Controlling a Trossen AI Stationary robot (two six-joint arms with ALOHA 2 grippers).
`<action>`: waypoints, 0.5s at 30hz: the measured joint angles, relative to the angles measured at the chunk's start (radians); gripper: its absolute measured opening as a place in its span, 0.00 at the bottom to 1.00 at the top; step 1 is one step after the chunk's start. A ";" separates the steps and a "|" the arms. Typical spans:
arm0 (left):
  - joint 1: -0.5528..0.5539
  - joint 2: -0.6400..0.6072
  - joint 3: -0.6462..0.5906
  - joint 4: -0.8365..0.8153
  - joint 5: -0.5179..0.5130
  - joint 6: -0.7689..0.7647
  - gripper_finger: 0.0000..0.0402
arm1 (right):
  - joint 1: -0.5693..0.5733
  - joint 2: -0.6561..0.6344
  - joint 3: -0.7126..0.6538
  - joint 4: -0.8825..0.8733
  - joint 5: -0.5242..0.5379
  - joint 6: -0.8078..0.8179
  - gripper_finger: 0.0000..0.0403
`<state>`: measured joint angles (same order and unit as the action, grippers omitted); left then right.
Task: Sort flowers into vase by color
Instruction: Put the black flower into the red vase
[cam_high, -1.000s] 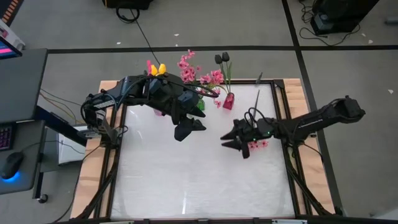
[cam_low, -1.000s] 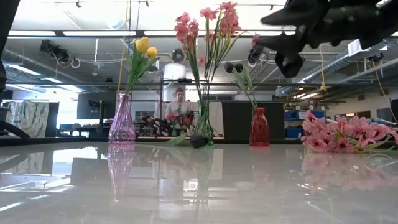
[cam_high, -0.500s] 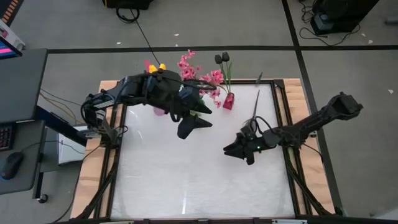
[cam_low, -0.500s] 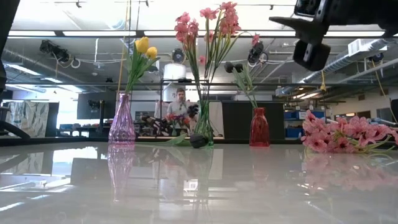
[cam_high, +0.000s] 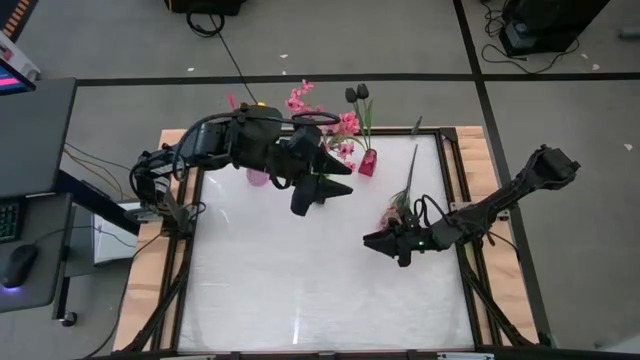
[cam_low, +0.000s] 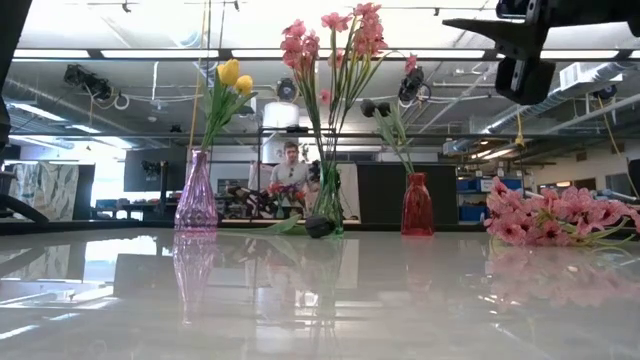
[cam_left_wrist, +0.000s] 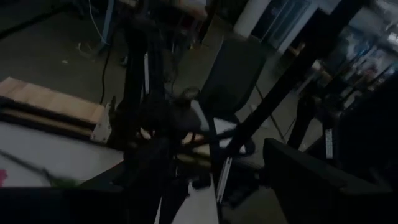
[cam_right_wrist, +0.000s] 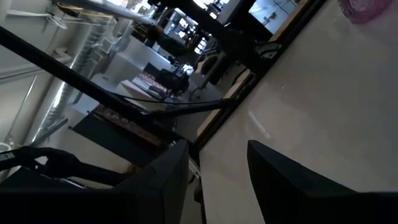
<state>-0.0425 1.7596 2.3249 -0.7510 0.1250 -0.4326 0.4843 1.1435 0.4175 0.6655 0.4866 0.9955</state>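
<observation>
Three vases stand along the table's far edge. A purple vase (cam_low: 196, 195) holds yellow tulips (cam_low: 232, 75). A clear vase (cam_low: 328, 205) holds pink blossoms (cam_low: 340, 35). A red vase (cam_low: 417, 205) holds dark tulips (cam_low: 375, 107). One pink spray (cam_high: 393, 215) lies flat on the table at the right, its stem (cam_high: 412, 165) pointing toward the far edge. My right gripper (cam_high: 370, 241) hovers open and empty just near-left of the spray's blossoms, also seen as my right gripper (cam_right_wrist: 216, 149). My left gripper (cam_high: 338, 182) hangs high over the table's far middle, open and empty.
The white tabletop (cam_high: 300, 290) lies bare toward the near edge. A wooden frame (cam_high: 150, 280) with dark rails borders it. A person (cam_low: 290, 165) sits far behind the table. A desk with a keyboard and mouse (cam_high: 20, 265) stands left of the table.
My right gripper has swung toward the near edge, off the pink spray's blossoms, and has rolled about its own axis while staying open. My left gripper has tipped upward, its fingertips going toward the right and far edge. The spray has kept its place.
</observation>
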 joint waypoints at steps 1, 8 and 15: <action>0.002 0.000 0.000 0.017 -0.002 -0.002 0.67 | 0.004 0.000 0.000 0.000 0.011 0.000 0.43; 0.001 0.001 0.000 0.018 0.049 -0.023 0.67 | 0.006 0.000 0.000 -0.001 0.019 -0.032 0.43; 0.006 0.001 0.000 0.022 0.054 -0.033 0.67 | 0.004 0.000 0.000 -0.003 -0.015 -0.082 0.43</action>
<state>-0.0360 1.7606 2.3249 -0.7286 0.1788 -0.4661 0.4879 1.1435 0.4175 0.6626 0.4720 0.9137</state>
